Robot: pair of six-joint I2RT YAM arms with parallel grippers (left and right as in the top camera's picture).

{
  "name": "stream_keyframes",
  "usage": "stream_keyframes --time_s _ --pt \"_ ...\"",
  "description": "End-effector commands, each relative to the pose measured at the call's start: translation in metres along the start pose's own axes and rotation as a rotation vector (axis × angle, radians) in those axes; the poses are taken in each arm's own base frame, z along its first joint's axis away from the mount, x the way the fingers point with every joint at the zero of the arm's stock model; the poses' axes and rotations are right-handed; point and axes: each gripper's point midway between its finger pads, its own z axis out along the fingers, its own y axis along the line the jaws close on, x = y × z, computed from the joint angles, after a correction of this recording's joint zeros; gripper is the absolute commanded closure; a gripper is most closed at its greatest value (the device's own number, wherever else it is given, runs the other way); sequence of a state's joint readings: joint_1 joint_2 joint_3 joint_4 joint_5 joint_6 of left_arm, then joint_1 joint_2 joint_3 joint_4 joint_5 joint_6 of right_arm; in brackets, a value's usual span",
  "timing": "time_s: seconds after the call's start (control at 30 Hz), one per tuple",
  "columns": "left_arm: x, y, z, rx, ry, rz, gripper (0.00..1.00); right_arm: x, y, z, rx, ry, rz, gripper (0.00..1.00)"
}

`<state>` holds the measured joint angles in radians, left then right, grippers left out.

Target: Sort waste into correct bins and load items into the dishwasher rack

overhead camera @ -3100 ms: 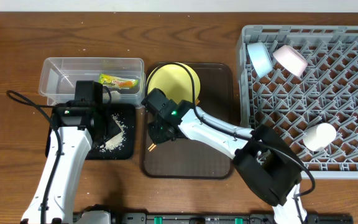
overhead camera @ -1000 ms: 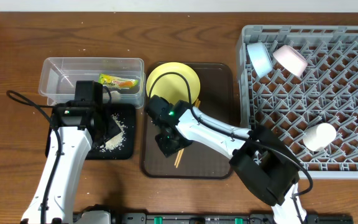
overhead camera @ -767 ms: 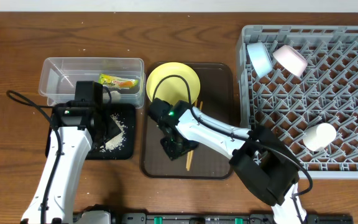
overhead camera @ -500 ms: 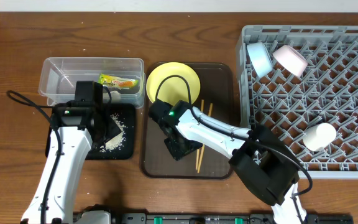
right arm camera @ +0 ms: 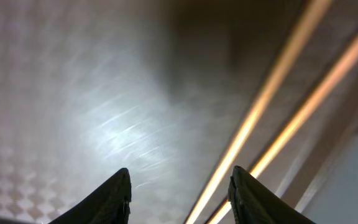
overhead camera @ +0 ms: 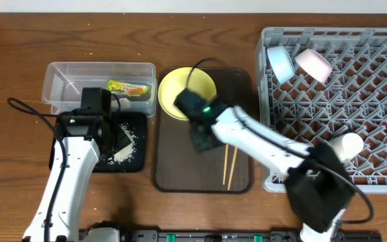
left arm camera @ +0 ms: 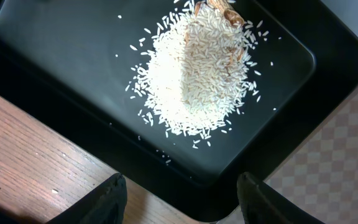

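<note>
Two chopsticks (overhead camera: 229, 165) lie side by side on the brown tray (overhead camera: 180, 171), right of centre. My right gripper (overhead camera: 200, 138) hovers open just left of them, below the yellow plate (overhead camera: 187, 91). In the right wrist view the chopsticks (right arm camera: 272, 106) run diagonally, and one passes under the gap of the right gripper (right arm camera: 180, 186), which holds nothing. My left gripper (overhead camera: 116, 139) hangs open over the black tray (overhead camera: 136, 161). Its wrist view shows the rice heap (left arm camera: 194, 71) in the black tray (left arm camera: 73, 56), and the left gripper (left arm camera: 182, 199) is empty. The snack wrapper (overhead camera: 130, 87) lies in the clear tub (overhead camera: 66, 74).
The grey rack (overhead camera: 355, 175) fills the right side. It holds a light blue bowl (overhead camera: 281, 62), a pale bowl (overhead camera: 313, 64) and a small pale cup (overhead camera: 345, 146). The right arm stretches across the brown tray towards the rack's front left corner.
The chopsticks have slid right across the brown tray. The right gripper has since risen a little and moved right too. The left arm has not moved.
</note>
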<state>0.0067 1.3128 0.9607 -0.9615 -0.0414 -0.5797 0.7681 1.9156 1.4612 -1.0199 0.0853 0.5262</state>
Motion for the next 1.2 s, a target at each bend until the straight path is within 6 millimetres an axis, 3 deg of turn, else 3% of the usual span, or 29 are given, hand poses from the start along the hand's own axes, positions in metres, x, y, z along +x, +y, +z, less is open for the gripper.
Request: stream_keyframes --time_s 0.0,0.23,0.93,1.07,1.17 --pt "-0.002 0.004 -0.001 -0.014 -0.015 -0.014 0.40 -0.013 -0.030 -0.002 0.038 -0.021 0.133 0.51" --pt "-0.002 0.004 -0.001 -0.014 -0.015 -0.010 0.40 -0.004 -0.060 0.010 0.057 0.050 0.234 0.53" --pt "-0.002 0.004 -0.001 -0.014 -0.015 -0.010 0.40 0.053 -0.068 0.064 0.069 0.161 0.306 0.62" --pt "-0.002 0.004 -0.001 -0.014 -0.015 -0.010 0.40 0.060 -0.069 0.071 0.073 0.168 0.303 0.71" --pt "-0.002 0.004 -0.001 -0.014 -0.015 -0.010 0.40 0.062 -0.069 0.073 0.074 0.171 0.303 0.87"
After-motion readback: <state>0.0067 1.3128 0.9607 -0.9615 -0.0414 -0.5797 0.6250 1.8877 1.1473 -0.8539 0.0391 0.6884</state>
